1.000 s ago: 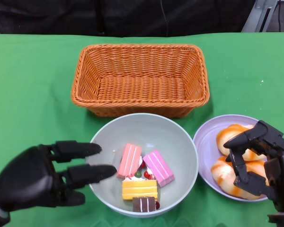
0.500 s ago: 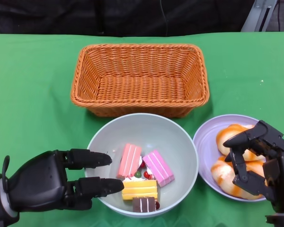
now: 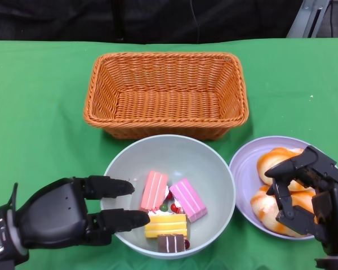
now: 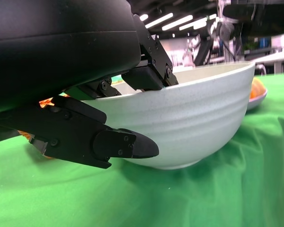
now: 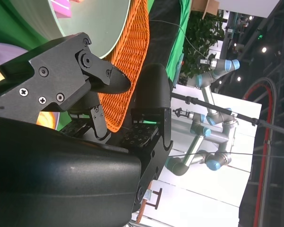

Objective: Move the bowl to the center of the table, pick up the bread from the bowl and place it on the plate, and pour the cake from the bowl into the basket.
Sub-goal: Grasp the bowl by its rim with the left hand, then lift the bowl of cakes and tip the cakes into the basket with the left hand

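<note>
The pale grey bowl (image 3: 174,154) stands in front of the orange wicker basket (image 3: 166,93). In it lie several cake pieces: two pink (image 3: 155,190), one yellow (image 3: 166,225), one brown (image 3: 172,243). My left hand (image 3: 59,219) is at the bowl's left side, its fingers (image 3: 115,187) reaching over the rim. In the left wrist view the bowl wall (image 4: 194,118) lies between the upper fingers and the lower one (image 4: 118,144); no firm grip shows. Bread rolls (image 3: 273,160) sit on the lavender plate (image 3: 245,163). My right hand (image 3: 307,194) hovers over them, fingers arched, holding nothing.
The basket is empty and nearly touches the bowl's far rim. The plate sits close to the bowl's right side. Green cloth (image 3: 39,112) covers the table. The right wrist view shows the basket's edge (image 5: 130,56) and the bowl's side (image 5: 94,23).
My left hand has dropped toward me and moved right, so its fingers now reach over the bowl's left rim. The right hand, bowl and bread have hardly moved.
</note>
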Robot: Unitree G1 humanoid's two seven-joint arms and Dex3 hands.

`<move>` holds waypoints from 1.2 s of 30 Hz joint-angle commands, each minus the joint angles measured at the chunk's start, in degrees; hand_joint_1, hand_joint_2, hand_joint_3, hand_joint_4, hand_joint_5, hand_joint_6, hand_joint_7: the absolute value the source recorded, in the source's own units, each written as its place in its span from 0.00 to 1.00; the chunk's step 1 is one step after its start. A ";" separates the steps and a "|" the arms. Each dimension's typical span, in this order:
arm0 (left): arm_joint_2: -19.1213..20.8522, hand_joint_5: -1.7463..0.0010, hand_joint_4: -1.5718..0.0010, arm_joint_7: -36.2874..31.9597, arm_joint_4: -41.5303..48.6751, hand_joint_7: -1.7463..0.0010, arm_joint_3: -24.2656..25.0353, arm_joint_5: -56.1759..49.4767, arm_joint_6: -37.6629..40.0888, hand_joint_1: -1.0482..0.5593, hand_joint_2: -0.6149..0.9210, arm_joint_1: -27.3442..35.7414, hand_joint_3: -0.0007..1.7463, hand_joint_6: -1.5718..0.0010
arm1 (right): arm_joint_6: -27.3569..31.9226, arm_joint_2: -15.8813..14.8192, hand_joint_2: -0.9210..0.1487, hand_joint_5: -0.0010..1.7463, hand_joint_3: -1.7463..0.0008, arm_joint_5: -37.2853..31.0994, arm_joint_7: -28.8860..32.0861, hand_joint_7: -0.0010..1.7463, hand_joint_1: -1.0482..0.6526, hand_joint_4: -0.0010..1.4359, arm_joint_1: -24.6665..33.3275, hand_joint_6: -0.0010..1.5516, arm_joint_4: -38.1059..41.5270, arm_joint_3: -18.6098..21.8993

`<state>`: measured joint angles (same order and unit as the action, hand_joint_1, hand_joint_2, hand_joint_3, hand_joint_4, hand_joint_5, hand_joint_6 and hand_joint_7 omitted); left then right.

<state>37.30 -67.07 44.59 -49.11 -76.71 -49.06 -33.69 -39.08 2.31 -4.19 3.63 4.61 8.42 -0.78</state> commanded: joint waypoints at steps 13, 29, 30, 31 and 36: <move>0.81 0.91 0.41 15.37 -5.67 0.93 1.97 7.64 -2.47 0.42 1.00 0.57 0.09 0.42 | -1.31 0.58 0.31 0.90 0.42 0.49 -0.42 0.73 0.60 0.51 0.80 0.46 -0.54 -0.17; -2.75 0.14 0.64 -4.79 0.83 0.35 1.89 5.82 -3.18 0.49 1.00 0.00 0.11 0.59 | -2.87 1.19 0.33 0.89 0.38 -0.18 0.07 0.73 0.61 0.53 0.38 0.46 1.25 -0.17; -2.98 0.13 0.64 -5.90 1.49 0.32 2.13 6.27 -3.78 0.50 1.00 -0.06 0.12 0.61 | -2.71 1.21 0.34 0.89 0.38 -0.16 0.03 0.73 0.61 0.53 0.44 0.46 1.15 -0.21; -3.24 0.13 0.65 -7.18 2.15 0.31 2.48 6.84 -4.62 0.51 1.00 -0.05 0.12 0.61 | -2.72 1.25 0.34 0.89 0.38 -0.12 0.00 0.73 0.61 0.53 0.45 0.46 1.19 -0.24; -4.26 0.13 0.62 -11.69 4.50 0.12 4.07 8.88 -7.31 0.61 1.00 0.17 0.23 0.70 | -3.19 1.14 0.34 0.89 0.37 0.43 -0.59 0.73 0.62 0.53 0.24 0.46 1.78 -0.30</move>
<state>32.90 -75.94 48.61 -46.46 -69.23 -55.45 -33.28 -41.28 3.64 -4.24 3.06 4.89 9.94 -1.15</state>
